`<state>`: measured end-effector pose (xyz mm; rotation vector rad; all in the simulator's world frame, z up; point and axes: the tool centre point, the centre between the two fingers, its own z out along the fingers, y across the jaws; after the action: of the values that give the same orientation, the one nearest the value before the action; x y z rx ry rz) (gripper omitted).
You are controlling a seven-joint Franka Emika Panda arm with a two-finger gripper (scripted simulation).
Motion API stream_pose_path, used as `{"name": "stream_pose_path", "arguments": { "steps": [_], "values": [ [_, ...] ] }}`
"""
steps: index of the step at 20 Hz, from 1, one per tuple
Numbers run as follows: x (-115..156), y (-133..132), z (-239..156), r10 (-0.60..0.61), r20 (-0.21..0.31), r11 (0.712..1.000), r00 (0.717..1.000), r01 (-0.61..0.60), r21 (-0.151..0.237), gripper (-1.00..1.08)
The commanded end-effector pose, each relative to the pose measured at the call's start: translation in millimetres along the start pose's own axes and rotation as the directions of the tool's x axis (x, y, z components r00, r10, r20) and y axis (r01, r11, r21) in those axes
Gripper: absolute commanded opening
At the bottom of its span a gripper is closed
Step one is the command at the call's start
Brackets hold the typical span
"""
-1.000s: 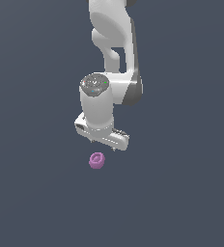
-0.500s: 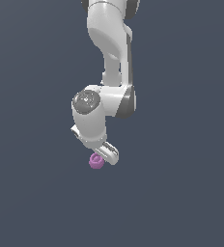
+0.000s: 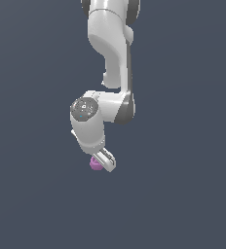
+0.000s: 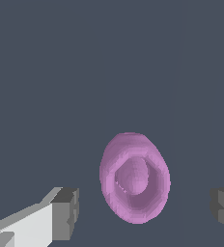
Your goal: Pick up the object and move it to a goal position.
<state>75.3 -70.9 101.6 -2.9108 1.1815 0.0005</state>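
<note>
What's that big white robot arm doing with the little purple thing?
The white robot arm is reaching down to grab the small pink-purple knob. Its gripper is open, with one finger on each side of the knob and gaps between them, so nothing is squeezed yet. In the exterior view the knob peeks out beside the fingertips. It has not been picked up yet; closing the fingers looks like the next step.

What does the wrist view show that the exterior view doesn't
Only the wrist view shows the ring-shaped recess on top of the pink knob and open gaps between it and both fingertips. Only the exterior view shows the white arm reaching down from above. Both show the knob at the open gripper on a plain dark surface.
</note>
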Motion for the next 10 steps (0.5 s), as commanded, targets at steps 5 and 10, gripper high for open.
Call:
{"name": "stream_pose_path", "arguments": {
  "steps": [5,10],
  "values": [
    [0.0,0.1,6.8,0.001,0.000,1.000,1.000,-0.001,0.000,1.00],
    [-0.4,0.7,32.9,0.004,0.000,1.000,1.000,-0.004,0.000,1.00]
  ]
}}
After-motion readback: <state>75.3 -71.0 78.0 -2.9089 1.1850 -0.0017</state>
